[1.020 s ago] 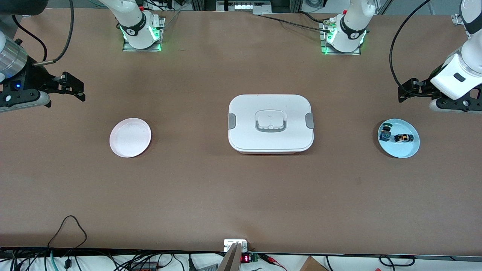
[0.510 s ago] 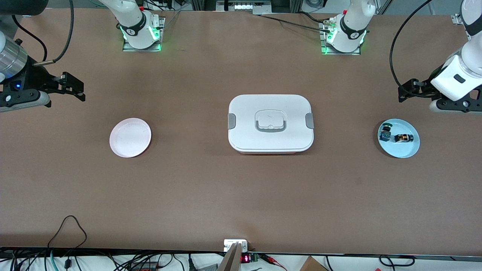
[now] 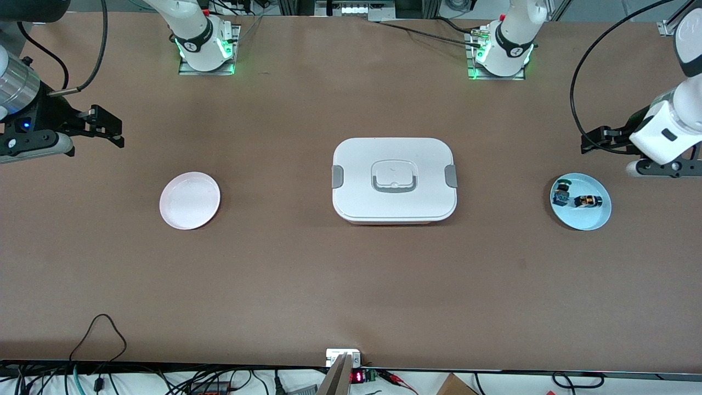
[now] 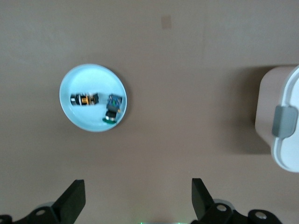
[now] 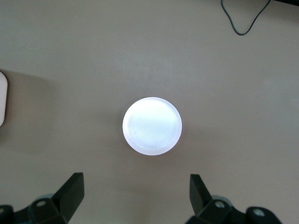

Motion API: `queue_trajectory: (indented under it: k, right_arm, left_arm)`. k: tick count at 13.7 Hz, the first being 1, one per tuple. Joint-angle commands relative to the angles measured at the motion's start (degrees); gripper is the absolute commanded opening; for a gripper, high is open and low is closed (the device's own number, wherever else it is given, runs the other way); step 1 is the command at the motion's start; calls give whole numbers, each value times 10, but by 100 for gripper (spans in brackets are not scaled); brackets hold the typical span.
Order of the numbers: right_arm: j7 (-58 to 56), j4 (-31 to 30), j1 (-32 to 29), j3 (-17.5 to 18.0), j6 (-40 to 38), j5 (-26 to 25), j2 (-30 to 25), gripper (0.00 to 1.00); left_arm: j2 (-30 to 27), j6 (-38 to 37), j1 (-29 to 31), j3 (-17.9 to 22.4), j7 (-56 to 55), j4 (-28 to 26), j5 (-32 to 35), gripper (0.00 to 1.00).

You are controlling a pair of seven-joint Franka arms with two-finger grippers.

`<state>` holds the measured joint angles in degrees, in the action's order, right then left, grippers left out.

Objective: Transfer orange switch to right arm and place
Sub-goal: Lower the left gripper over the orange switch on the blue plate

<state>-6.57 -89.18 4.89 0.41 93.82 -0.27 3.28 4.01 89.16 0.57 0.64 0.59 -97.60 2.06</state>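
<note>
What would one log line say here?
orange switch: on blue plate | left gripper: open, above table | right gripper: open, waiting

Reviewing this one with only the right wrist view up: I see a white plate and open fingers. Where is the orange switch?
Observer: The orange switch lies on a light blue plate toward the left arm's end of the table.
Operator: Alone on it?
Observer: No, a green-capped switch lies beside it.
Operator: Left gripper holding anything?
Observer: No, the left gripper hangs open and empty over bare table beside that plate.
</note>
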Motion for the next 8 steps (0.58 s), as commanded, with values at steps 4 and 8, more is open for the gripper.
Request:
queue_trajectory:
  k: [4,8]
  right_arm:
    - [9,8,2,0,-7,1,1,100]
    - [9,8,2,0,-7,0,1,100]
  left_arm:
    - [40,-43,77,-1,8,-10,-7,100]
    - [84,27,132,0,10,-40,-7,100]
